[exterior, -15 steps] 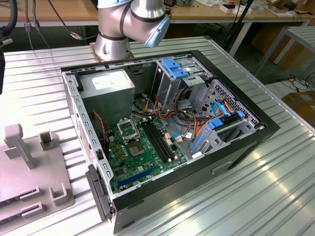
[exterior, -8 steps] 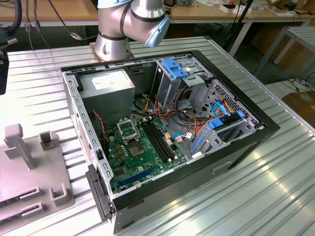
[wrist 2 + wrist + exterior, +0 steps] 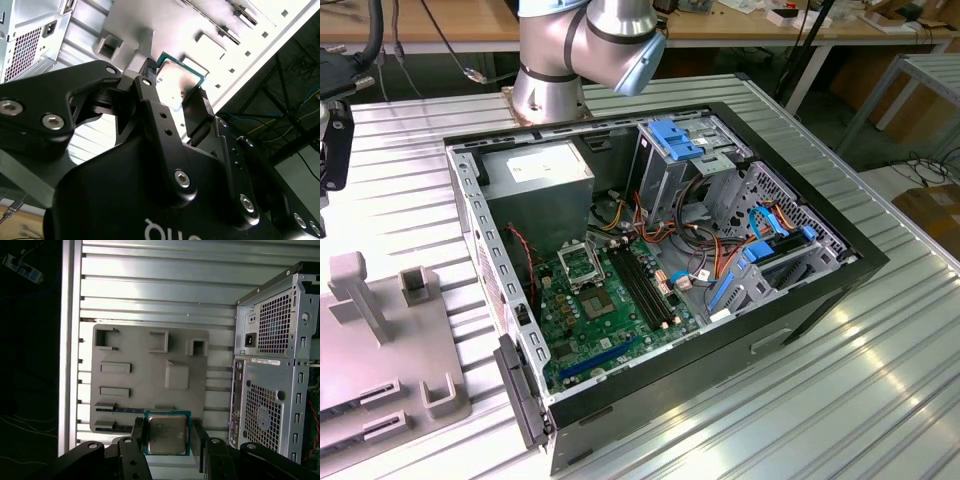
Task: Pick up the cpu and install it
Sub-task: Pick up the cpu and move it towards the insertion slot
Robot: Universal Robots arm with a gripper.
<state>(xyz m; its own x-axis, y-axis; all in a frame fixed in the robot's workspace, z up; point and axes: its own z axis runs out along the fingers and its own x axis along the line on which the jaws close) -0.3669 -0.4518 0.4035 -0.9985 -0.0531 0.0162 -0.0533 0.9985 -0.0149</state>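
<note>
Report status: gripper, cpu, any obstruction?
Gripper shut on cpu, gripped at two opposite edges. Held over the grey fixture tray, beside the PC case. Nothing seen blocking it.

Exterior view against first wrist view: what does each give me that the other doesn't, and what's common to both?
Exterior view: the computer case lying open, with its motherboard and metal-framed socket. First wrist view: the cpu clamped in the gripper, plus the case's rear panel. Both: the case, the grey fixture plate and the ribbed table.
</note>
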